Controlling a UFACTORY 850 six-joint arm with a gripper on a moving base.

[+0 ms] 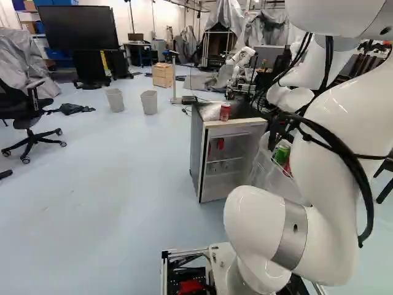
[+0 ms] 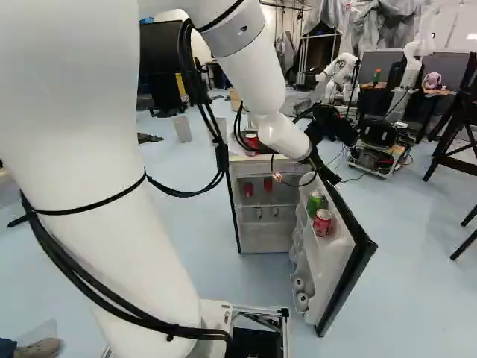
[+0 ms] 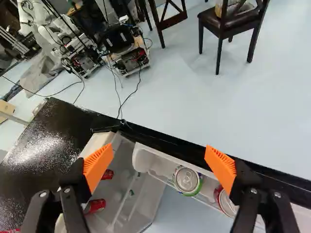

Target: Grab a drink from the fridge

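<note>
The black gripper [image 2: 328, 125] is above the open fridge [image 2: 240, 168] and its swung-out door [image 2: 339, 272]. Seen from the wrist, my gripper [image 3: 159, 158] is open, its orange pads wide apart with nothing gripped. Ahead of and below it, a green can [image 3: 187, 180] stands in the door shelf, between the finger directions. Beside that, a red can [image 3: 226, 203] is partly hidden by one finger. Two red cans [image 2: 249, 189] [image 2: 267, 184] show inside the fridge body. Another red can [image 1: 225, 111] stands on the fridge top.
The fridge's dark top [image 3: 43, 141] lies beside one finger. Beyond the door are a chair [image 3: 233, 24] and a wheeled base with cables [image 3: 129, 56]. Another robot [image 2: 339, 71] stands farther back. Two grey bins [image 1: 115, 99] [image 1: 149, 102] and an office chair [image 1: 29, 117] are across the floor.
</note>
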